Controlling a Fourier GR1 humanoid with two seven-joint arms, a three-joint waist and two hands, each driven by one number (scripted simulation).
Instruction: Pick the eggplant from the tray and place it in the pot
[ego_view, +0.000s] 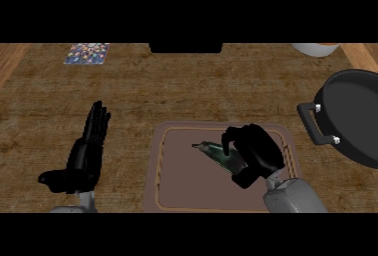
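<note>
Right robot hand curled round eggplant over tray.

The eggplant lies on the tray near the middle, the pot stands at three o'clock of the tray.

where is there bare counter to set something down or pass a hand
Bare counter spans the middle, between the tray and the patterned card at the back left. A narrower strip lies between the tray and the open left hand. It is crowded right: the right hand curls on the eggplant, near the pot.
</note>
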